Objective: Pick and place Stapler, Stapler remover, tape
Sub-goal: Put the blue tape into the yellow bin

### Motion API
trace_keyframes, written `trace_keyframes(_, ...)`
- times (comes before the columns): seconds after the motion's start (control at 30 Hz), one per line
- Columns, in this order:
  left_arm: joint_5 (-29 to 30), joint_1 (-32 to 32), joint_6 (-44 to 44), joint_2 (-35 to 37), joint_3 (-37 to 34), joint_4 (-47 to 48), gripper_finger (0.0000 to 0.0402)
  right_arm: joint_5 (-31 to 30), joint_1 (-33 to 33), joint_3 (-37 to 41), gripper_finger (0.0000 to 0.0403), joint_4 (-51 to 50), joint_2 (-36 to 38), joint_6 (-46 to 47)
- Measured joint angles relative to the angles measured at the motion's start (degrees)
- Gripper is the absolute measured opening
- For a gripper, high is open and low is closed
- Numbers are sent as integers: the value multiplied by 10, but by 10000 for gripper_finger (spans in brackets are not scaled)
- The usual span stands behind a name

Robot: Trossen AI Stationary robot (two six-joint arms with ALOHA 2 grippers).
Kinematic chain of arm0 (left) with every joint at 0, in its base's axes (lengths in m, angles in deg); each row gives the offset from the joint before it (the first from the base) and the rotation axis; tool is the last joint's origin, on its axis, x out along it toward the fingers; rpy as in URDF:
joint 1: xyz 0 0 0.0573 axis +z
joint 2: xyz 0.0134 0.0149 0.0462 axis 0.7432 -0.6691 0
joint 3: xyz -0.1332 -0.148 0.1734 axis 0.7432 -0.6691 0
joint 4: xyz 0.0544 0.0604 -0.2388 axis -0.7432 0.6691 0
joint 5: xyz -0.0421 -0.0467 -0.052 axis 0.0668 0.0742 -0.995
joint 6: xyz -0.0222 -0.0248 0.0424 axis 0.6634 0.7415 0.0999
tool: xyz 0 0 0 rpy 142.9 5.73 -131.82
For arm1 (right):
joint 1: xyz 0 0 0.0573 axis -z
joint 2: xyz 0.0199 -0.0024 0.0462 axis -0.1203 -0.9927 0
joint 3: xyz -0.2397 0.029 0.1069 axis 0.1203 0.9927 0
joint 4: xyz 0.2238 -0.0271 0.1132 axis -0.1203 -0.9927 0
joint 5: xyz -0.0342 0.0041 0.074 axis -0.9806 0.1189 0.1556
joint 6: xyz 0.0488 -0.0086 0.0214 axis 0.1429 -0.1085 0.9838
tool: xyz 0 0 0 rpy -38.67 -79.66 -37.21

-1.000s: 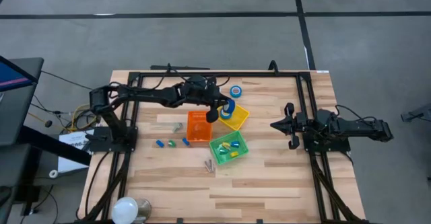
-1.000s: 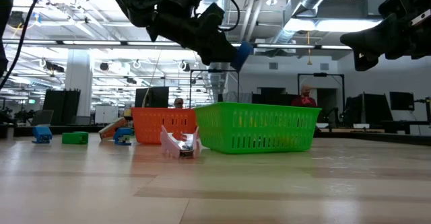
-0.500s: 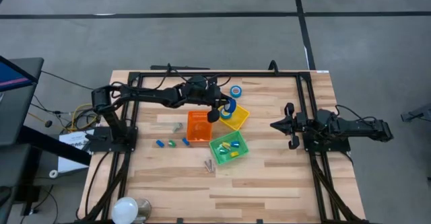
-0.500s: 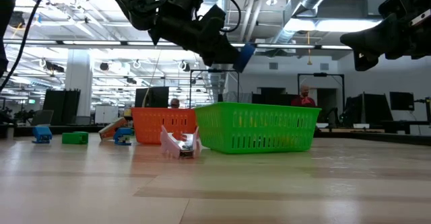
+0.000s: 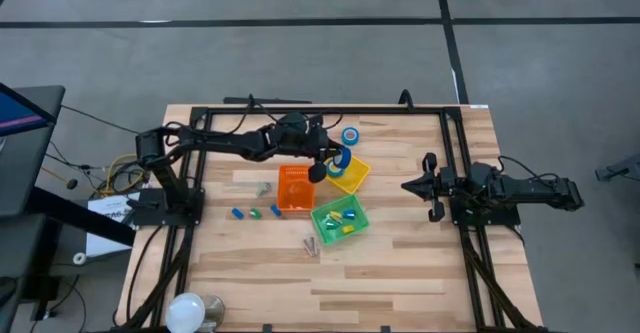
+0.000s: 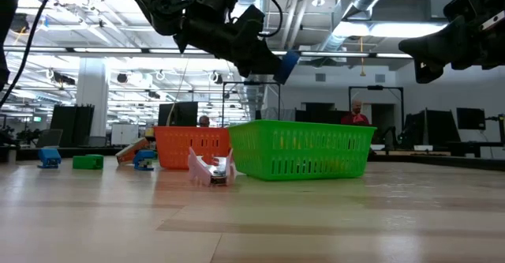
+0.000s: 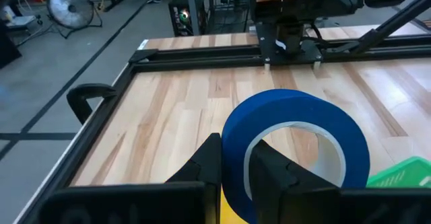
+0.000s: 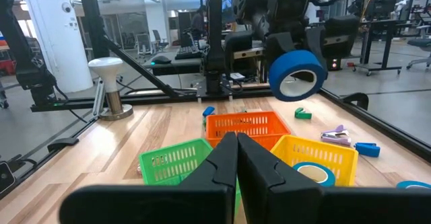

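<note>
Item: tape roll, blue, white core. Clamped through its wall by left gripper, held upright directly above yellow bin; drop is straight down. Right gripper shut, empty, parked well apart over counter.

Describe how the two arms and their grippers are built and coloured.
Both arms are black, slim and jointed, with dark cables along the links. The left gripper and right gripper each end in two flat, dark, tapered fingers.
</note>
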Motion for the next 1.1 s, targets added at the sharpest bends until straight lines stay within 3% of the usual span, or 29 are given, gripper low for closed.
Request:
trace_keyframes(0.37,0,-3,30,-103,-1,-31,35,0,0,0,1,0,0,0)
trace_keyframes(0.6,0,-7,35,-121,-1,-46,45,0,0,0,1,0,0,0)
trace_keyframes(1.1,0,-11,57,-91,-1,-46,212,0,0,0,1,0,0,0)
